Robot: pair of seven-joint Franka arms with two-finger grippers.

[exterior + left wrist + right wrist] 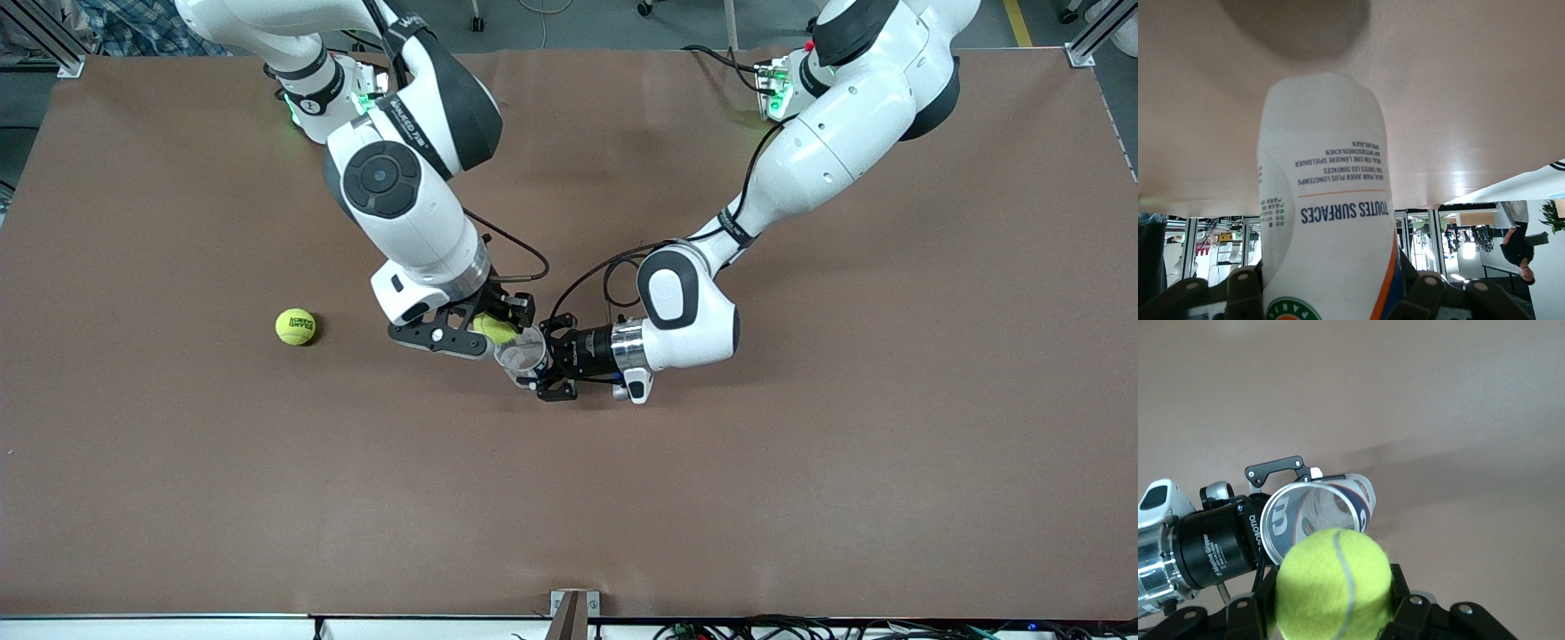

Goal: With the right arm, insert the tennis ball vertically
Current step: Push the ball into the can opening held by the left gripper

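Observation:
A yellow-green tennis ball (494, 328) (1335, 583) sits between the fingers of my right gripper (492, 332) (1335, 603), which is shut on it. The ball hangs just beside the open mouth of a clear tube can (522, 355) (1317, 515); I cannot tell whether it touches the rim. My left gripper (540, 363) (1331, 297) is shut on the can's printed white body (1325, 193) and holds it off the table, mouth turned up toward the front camera. The can looks empty inside.
A second tennis ball (295, 326) lies on the brown table (800, 462), toward the right arm's end. Both forearms meet over the table's middle. The left arm's wrist (1205, 550) shows close by in the right wrist view.

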